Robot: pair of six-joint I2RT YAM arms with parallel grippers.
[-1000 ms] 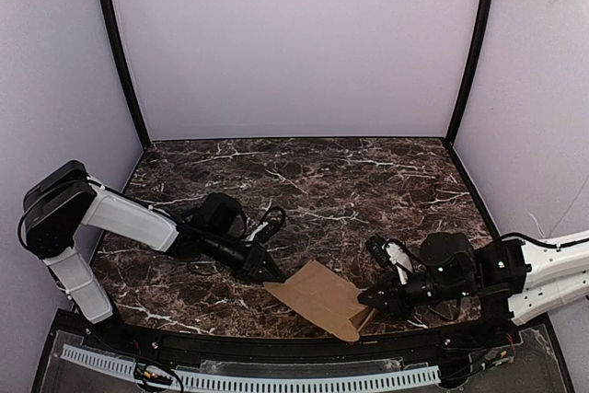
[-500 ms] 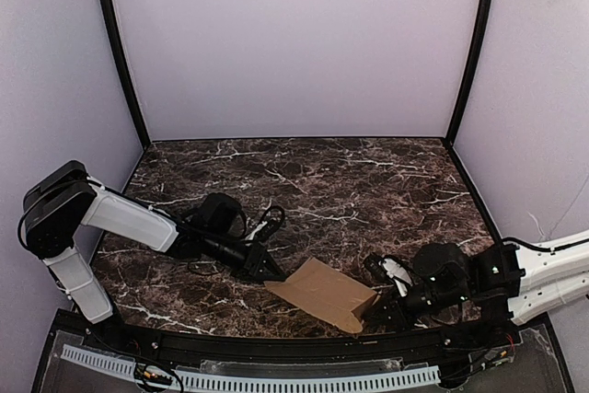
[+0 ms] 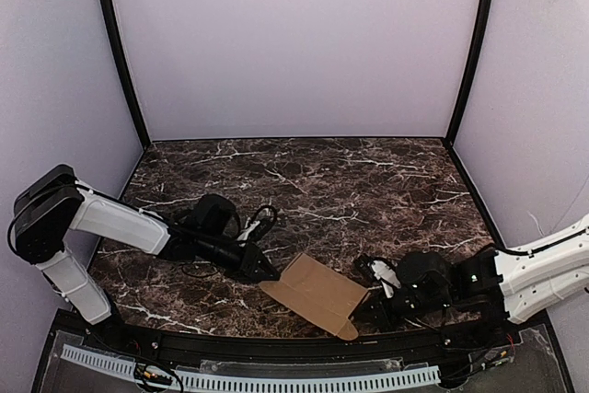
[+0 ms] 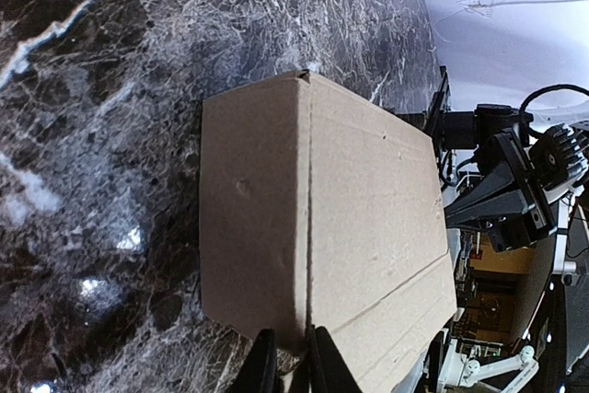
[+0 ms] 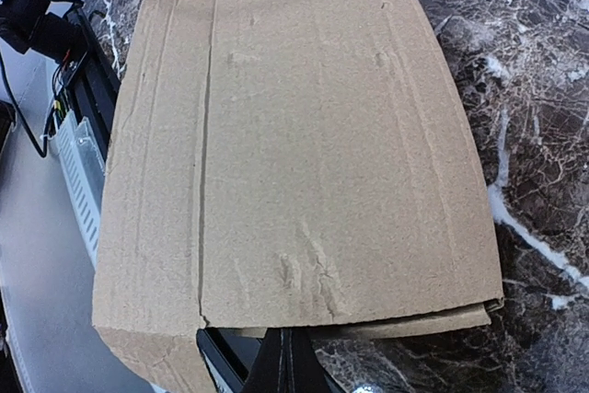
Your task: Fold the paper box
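The paper box (image 3: 315, 294) stands partly folded up on the dark marble bench (image 3: 368, 181), near its front edge and about midway between the two arms. Lavender walls (image 3: 294, 43) close in the bench on three sides. A white perforated strip (image 3: 276, 380) runs along the front, just beyond the box's near corner.

In the overhead view the box's long axis runs diagonally, from far-left to near-right, and a small rounded tab points at the front strip. From the left wrist, a main crease runs straight away from the fingers.

The left gripper (image 3: 263, 274) is pinched on the box's left corner, its fingers (image 4: 265, 370) drawn together over the edge. The right gripper (image 3: 370, 305) is shut and empty at the opposite right edge, and its fingertips are against the cardboard there.
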